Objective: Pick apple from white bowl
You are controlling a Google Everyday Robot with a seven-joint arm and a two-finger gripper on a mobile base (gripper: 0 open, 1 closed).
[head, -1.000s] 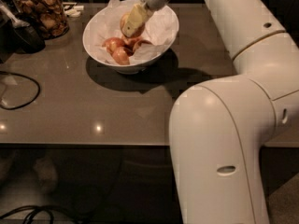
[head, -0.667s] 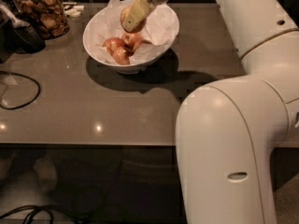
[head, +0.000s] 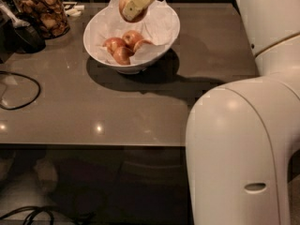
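Whereas a second ago the apple (head: 125,1) hung low over the smaller red apples (head: 123,48), it now sits higher, at the top of the frame above the far rim of the white bowl (head: 96,48). The gripper (head: 132,8) is clamped on it, one pale finger across its front. The lift looks under way; carrying it clear of the bowl remains.

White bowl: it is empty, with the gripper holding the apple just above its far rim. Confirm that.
Not empty. The camera view shows smaller red apples lying on the paper inside the white bowl. The rest holds: the gripper, at the top of the view, is shut on the apple just above the bowl's far rim.
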